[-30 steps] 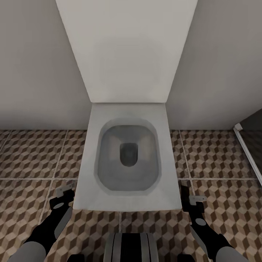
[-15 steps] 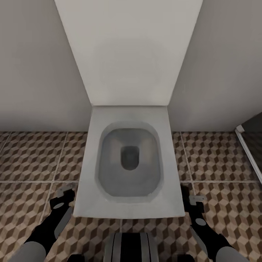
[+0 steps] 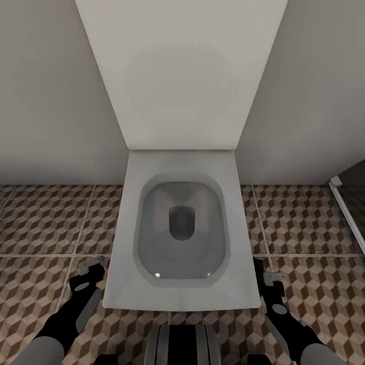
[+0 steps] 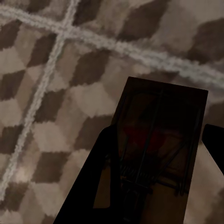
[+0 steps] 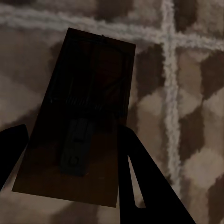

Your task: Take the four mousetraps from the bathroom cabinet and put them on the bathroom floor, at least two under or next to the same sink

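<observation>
My left gripper (image 3: 91, 271) hangs low over the bathroom floor (image 3: 45, 223), left of a toilet. In its wrist view the left gripper (image 4: 158, 135) is shut on a dark-brown mousetrap (image 4: 161, 140), held flat above the cube-patterned tiles (image 4: 56, 93). My right gripper (image 3: 268, 278) hangs on the toilet's other side. Up close the right gripper (image 5: 70, 133) is shut on a second mousetrap (image 5: 81, 112) with thin metal parts, over a grout crossing (image 5: 169, 39). The cabinet and the bathroom sink are out of view.
A white toilet (image 3: 126, 243) with its lid (image 3: 180, 71) raised stands straight ahead between my arms, against a beige wall (image 3: 45, 101). A dark panel with a white frame (image 3: 347, 203) runs along the right edge. Tiled floor lies open on both sides.
The whole view has shifted: the toilet looks slightly larger and lower in the picture, so the camera has moved closer. Both grippers keep their places and their mousetraps.
</observation>
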Motion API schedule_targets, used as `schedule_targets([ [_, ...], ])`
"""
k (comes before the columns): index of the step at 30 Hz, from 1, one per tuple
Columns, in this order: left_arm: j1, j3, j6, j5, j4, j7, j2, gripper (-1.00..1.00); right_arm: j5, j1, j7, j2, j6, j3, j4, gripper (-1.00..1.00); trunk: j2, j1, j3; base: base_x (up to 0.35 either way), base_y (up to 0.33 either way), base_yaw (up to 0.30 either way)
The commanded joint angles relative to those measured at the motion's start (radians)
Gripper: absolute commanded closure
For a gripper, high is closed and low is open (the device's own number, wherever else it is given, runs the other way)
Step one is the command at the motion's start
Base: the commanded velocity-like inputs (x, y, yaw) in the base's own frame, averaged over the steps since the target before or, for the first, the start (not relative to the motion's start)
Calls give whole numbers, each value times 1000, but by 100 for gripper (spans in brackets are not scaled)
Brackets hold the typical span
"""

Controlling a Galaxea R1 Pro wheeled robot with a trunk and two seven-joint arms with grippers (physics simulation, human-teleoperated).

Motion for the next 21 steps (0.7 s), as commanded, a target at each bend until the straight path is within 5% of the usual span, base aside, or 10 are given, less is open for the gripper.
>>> schedule_targets([
  [1, 0, -6, 5, 4, -2, 9, 2, 100, -11, -1, -6, -1, -4, 8, 0, 100, 0, 0, -1, 0, 0, 0],
  [21, 0, -6, 7, 4, -2, 8, 2, 100, -12, -1, -6, -4, -4, 5, 0, 100, 0, 0, -1, 23, 0, 0],
])
